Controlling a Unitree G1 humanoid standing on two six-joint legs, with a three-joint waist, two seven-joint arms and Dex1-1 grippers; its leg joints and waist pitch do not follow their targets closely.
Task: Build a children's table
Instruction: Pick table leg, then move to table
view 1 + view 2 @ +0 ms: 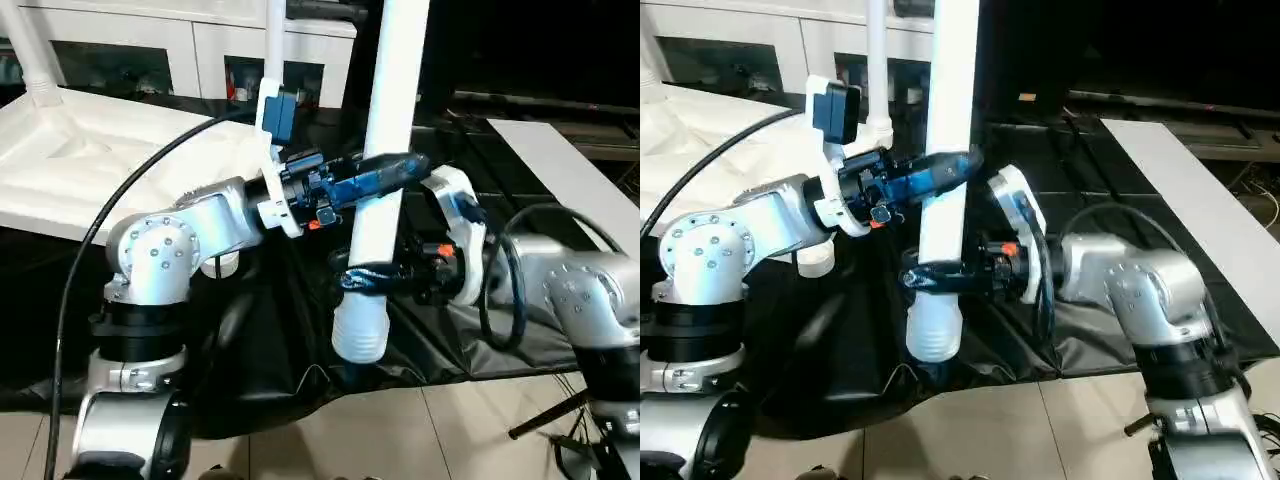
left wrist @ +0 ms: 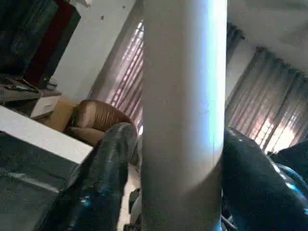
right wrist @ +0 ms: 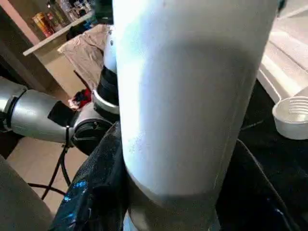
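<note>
One long white plastic tube leg (image 1: 392, 110) was held upright by the right gripper (image 1: 362, 279), closed around it, with the left gripper opening around it, while the white ribbed plastic tabletop (image 1: 90, 160) at ten o'clock already had a leg (image 1: 30, 55) in, so more legs were likely left.

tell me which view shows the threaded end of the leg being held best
The left eye view: the leg runs down to its ribbed threaded end, clear below both hands. The right eye view shows it likewise. The wrist views show smooth tube.

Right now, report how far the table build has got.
Done: two legs already stand in the tabletop. In hand: a third leg is upright between both grippers, the left gripper higher, the right gripper near its ribbed end. Left: seating this leg.
</note>
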